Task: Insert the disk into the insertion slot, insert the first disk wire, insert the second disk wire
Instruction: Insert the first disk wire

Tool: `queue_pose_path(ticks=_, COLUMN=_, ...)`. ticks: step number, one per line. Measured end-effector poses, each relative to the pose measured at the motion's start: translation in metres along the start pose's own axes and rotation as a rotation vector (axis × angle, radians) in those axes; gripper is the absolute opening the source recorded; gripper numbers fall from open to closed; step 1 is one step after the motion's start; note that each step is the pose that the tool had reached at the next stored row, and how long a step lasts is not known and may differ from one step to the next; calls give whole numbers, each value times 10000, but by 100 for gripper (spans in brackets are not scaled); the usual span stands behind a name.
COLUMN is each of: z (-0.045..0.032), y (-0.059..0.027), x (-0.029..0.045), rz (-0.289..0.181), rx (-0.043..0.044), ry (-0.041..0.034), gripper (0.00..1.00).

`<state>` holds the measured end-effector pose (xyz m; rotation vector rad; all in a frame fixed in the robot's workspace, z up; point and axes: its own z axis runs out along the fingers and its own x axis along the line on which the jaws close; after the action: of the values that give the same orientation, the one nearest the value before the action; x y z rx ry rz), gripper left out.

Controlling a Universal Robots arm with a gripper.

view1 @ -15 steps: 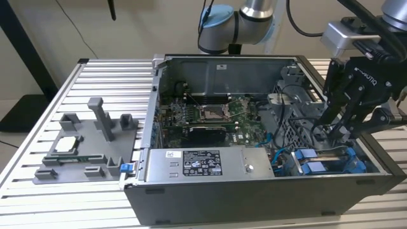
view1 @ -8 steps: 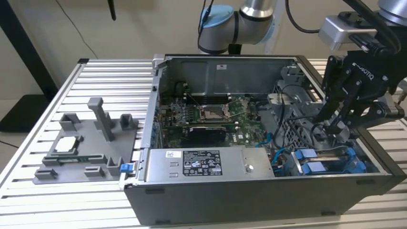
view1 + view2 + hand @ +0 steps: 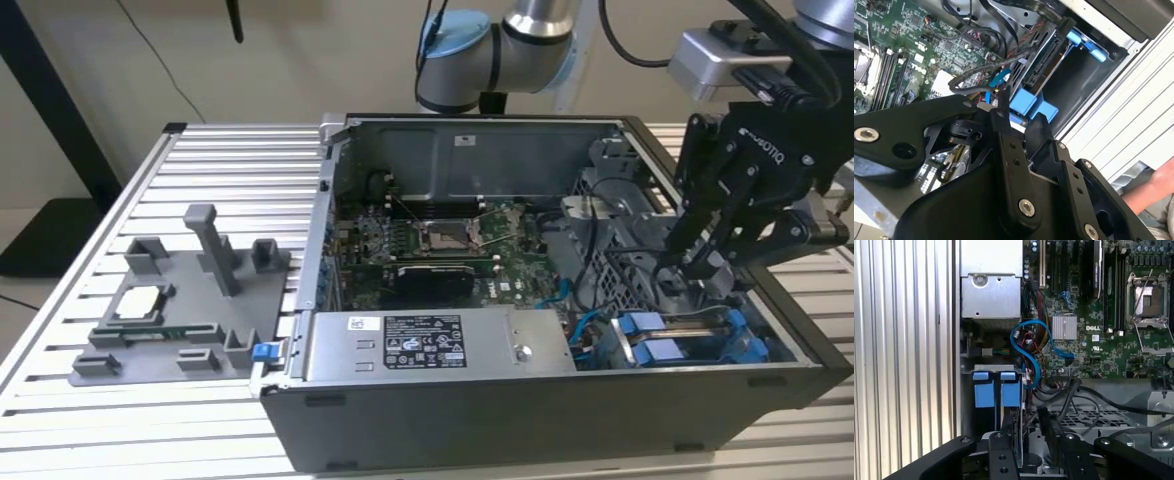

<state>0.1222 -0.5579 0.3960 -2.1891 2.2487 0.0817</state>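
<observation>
The disk's blue carrier tabs [image 3: 647, 337] sit in the insertion slot [image 3: 707, 322], a grey bay at the front corner of the open computer case on the exterior view's right. Both wrist views show those blue tabs [image 3: 997, 393] [image 3: 1034, 104] side by side in the bay. My gripper [image 3: 697, 268] hovers above the case just behind them. It looks shut on the end of a black disk wire [image 3: 974, 75], which loops from the motherboard side to the fingertips [image 3: 996, 114]. In the first wrist view the same black wire [image 3: 1066, 396] runs down between the fingers [image 3: 1003, 440].
A grey labelled power-supply box [image 3: 427, 345] lies along the case front, with the motherboard [image 3: 441, 240] behind it. A blue cable [image 3: 1029, 347] curls beside the bay. A grey fixture plate [image 3: 187, 310] rests on the slatted table. A person's hand [image 3: 1154, 187] is beside the case.
</observation>
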Motion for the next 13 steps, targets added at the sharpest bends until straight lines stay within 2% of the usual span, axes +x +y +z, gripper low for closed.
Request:
queue_pose_path(ticks=2, z=2, y=2, x=-11, rz=12, rx=12, ry=-1, gripper=100)
queue_pose_path(ticks=5, z=25, y=22, x=-54, rz=27, rx=102, ry=-4, gripper=100)
queue_pose_path(ticks=8, z=64, y=77, x=-98, rz=24, rx=193, ry=-5, gripper=100)
queue_pose_path(ticks=10, z=85, y=96, x=-108, rz=21, rx=303, ry=-10, gripper=100)
queue_pose_path(ticks=13, z=104, y=113, x=-108, rz=10, rx=558, ry=-33, gripper=100)
